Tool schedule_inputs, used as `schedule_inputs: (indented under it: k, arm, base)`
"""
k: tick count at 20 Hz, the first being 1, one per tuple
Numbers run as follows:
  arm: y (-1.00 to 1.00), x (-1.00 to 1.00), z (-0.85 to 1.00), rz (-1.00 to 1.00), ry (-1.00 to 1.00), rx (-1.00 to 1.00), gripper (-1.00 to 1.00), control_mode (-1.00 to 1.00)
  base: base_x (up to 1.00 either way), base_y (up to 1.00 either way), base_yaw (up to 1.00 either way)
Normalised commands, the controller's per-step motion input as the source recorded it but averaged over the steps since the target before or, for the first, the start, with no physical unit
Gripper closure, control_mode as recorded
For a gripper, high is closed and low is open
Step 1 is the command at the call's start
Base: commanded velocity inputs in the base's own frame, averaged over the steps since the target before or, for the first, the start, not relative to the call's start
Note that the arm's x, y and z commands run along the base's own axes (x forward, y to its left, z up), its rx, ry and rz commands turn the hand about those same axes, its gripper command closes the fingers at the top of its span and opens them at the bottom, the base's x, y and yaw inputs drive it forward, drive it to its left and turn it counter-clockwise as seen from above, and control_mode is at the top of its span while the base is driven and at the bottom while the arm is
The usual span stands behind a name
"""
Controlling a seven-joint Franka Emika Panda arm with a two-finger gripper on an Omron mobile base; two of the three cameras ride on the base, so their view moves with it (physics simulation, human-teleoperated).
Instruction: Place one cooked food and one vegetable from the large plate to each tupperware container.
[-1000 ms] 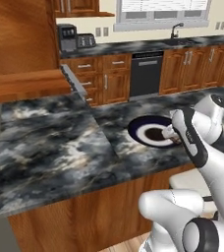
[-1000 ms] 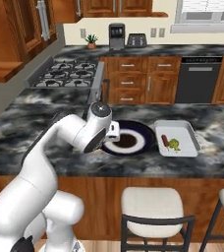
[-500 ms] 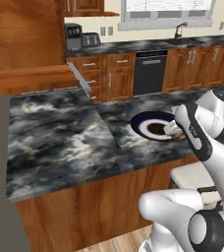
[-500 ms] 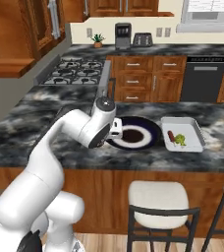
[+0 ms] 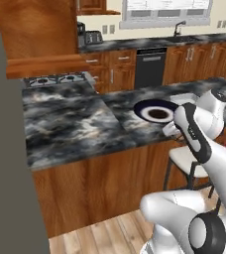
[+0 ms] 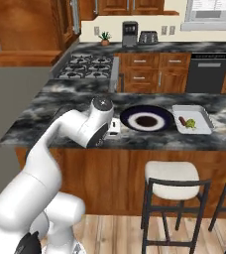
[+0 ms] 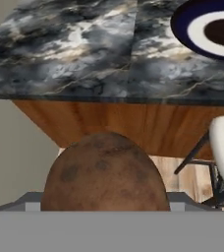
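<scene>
A round lumpy food item [image 7: 104,172] is sitting right at the fingers in the hand view, which show on either side of it. Beyond it the counter [image 7: 84,59] is stretching away, with the large plate [image 7: 210,29] lying on it, far ahead and to the right of the fingers. In the right base view, a tupperware container [image 6: 193,119] is lying just beside the plate, on its far side from the gripper [image 6: 114,126], holding two food pieces [image 6: 186,122]. A stool [image 6: 177,181] is standing below the counter edge.
</scene>
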Motion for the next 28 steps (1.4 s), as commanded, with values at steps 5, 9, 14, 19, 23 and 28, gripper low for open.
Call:
schedule_inputs:
  k: [5,9,14,19,23,28]
  arm:
    - [0.0,0.0,0.0,0.0,0.0,0.0,1.0,1.0]
    - [0.0,0.0,0.0,0.0,0.0,0.0,1.0,1.0]
    - [0.0,0.0,0.0,0.0,0.0,0.0,1.0,1.0]
    - [0.0,0.0,0.0,0.0,0.0,0.0,1.0,1.0]
    - [0.0,0.0,0.0,0.0,0.0,0.0,1.0,1.0]
    - [0.0,0.0,0.0,0.0,0.0,0.0,1.0,1.0]
  base:
    - [-0.47,-1.0,-0.01]
    - [0.4,-1.0,0.0]
    - [0.47,-1.0,0.02]
    - [0.63,-1.0,0.01]
    - [0.65,-1.0,0.0]
    - [0.87,-0.86,0.02]
